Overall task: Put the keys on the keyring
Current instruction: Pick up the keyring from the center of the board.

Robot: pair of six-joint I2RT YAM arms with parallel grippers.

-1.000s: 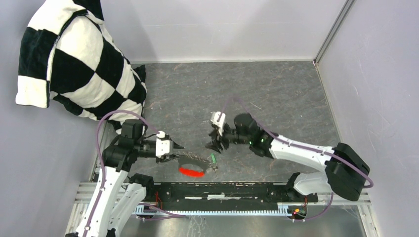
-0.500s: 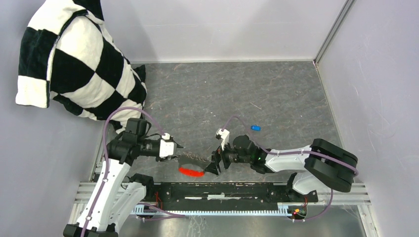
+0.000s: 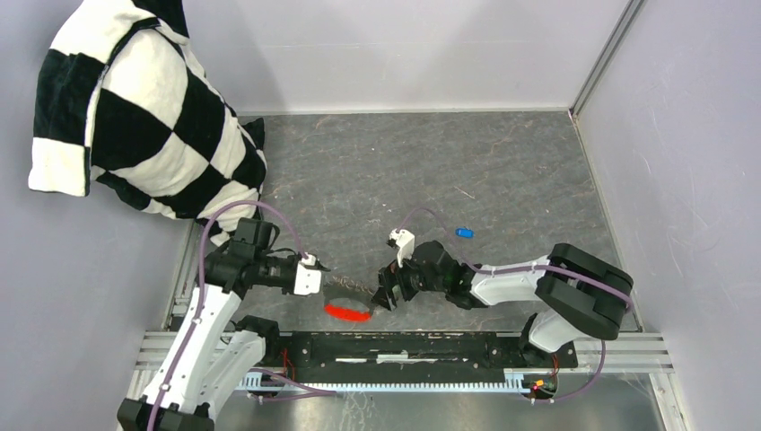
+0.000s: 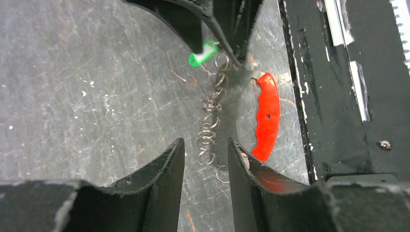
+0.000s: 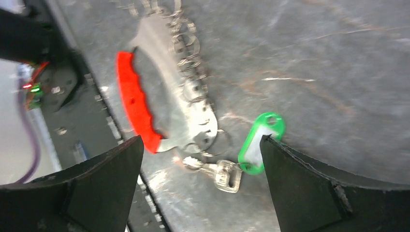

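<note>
The keyring [image 5: 199, 121] is a silvery plate edged by a red tag [image 5: 131, 101], trailing a chain of small rings [image 4: 209, 125], with the green key [image 5: 261, 140] just beside it. It lies between the wide-spread jaws of the right gripper [image 5: 200, 141]. The chain's left end lies below and ahead of the left gripper [image 4: 206, 144], whose jaws are parted and not pinching it. The blue key [image 3: 464, 233] lies farther right, well apart.

You've got a black-and-white checkered fabric cushion [image 3: 135, 117] propped in the far left corner, its lower end on the grey mottled tabletop [image 3: 431, 171].
</note>
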